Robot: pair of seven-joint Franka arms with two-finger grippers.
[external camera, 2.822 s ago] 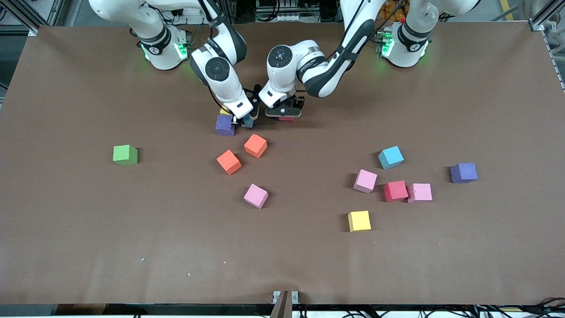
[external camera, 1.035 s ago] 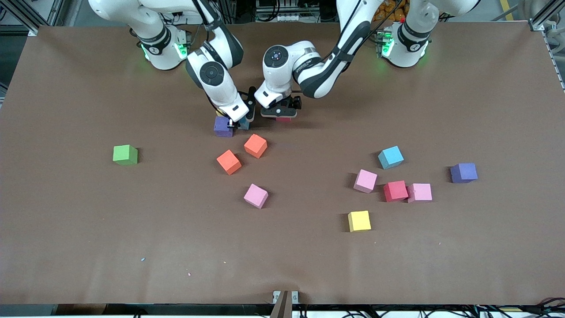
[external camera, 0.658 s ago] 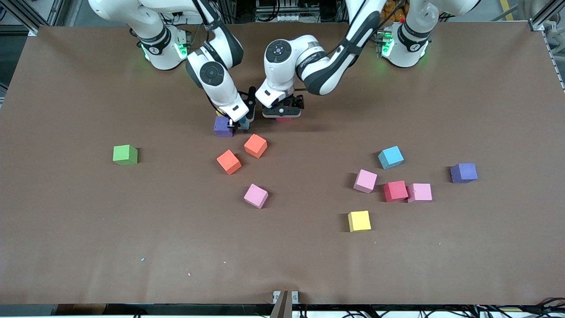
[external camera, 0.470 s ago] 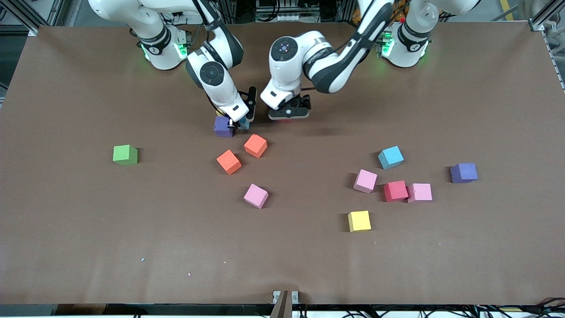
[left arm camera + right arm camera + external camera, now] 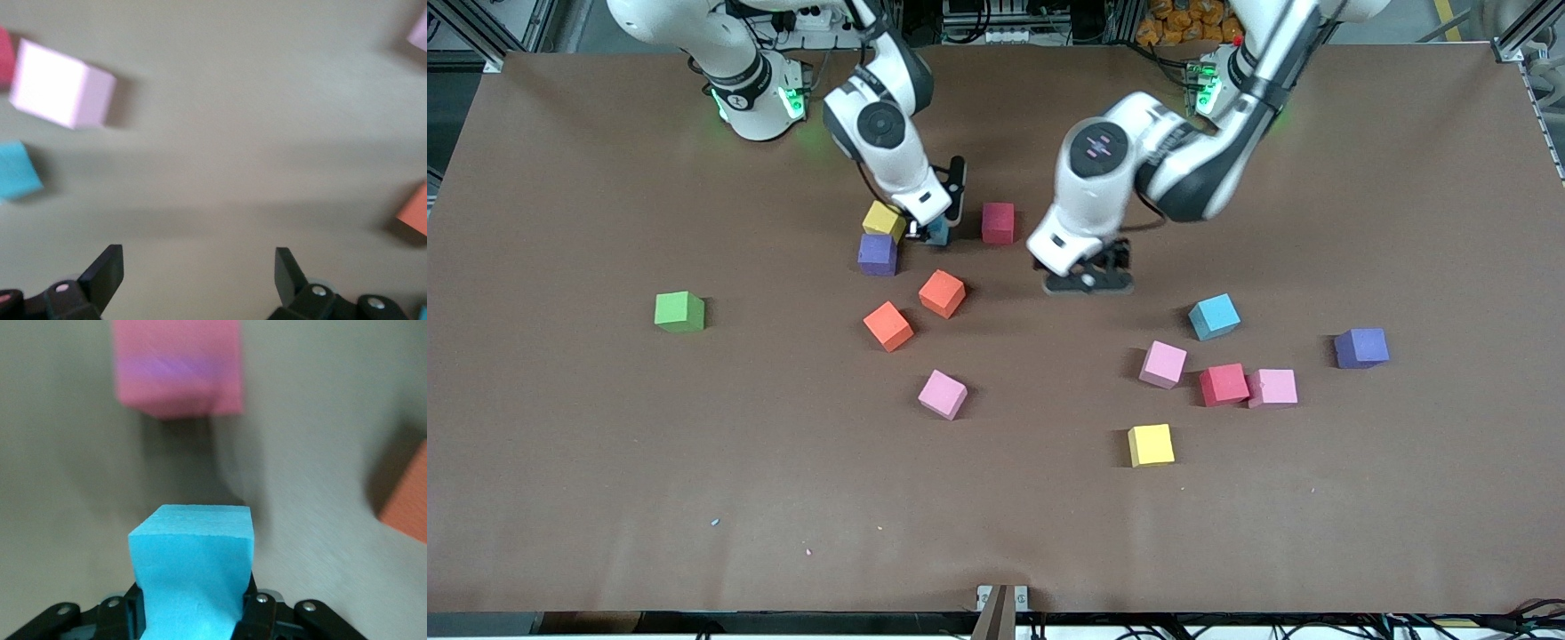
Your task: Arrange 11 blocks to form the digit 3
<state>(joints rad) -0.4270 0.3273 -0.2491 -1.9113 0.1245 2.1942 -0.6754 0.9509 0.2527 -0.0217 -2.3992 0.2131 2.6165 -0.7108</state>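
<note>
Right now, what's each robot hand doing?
Right gripper shut on light blue foam cube, beside red foam cube. Left gripper open, empty, over bare table.

Small matte foam cubes lie scattered, no figure formed. A yellow foam cube [image 5: 884, 220] touches a purple foam cube [image 5: 878, 254]. A light blue foam cube [image 5: 193, 570] is clamped in the right pincer [image 5: 932, 233], near a dark red foam cube [image 5: 998, 222]. Two orange foam cubes [image 5: 942, 293] lie just nearer the camera.
</note>
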